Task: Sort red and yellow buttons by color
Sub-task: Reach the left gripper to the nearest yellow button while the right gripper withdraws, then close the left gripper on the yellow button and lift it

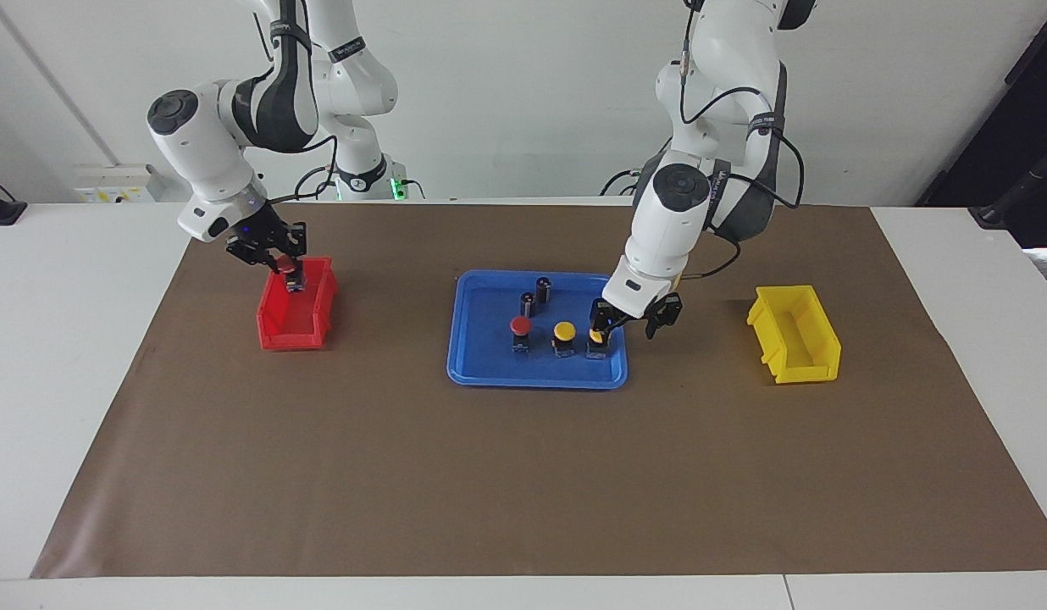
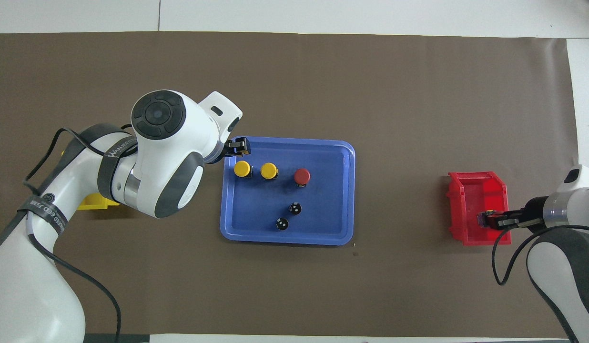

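Observation:
On the blue tray (image 1: 536, 381) stand a red button (image 1: 520, 325) and two yellow buttons (image 1: 564, 330). My left gripper (image 1: 629, 329) is low at the yellow button (image 1: 597, 338) nearest the left arm's end of the tray. Its fingers stand open, and one of them partly covers the cap. In the overhead view this button (image 2: 242, 168) shows just beside the gripper's tip. My right gripper (image 1: 288, 269) is shut on a second red button (image 1: 285, 265) and holds it over the red bin (image 1: 290, 326), close to the bin's rim.
Two dark capless cylinders (image 1: 543, 288) (image 1: 528, 303) stand in the tray, nearer to the robots than the buttons. The yellow bin (image 1: 794, 339) sits toward the left arm's end of the brown mat. In the overhead view the left arm covers most of it.

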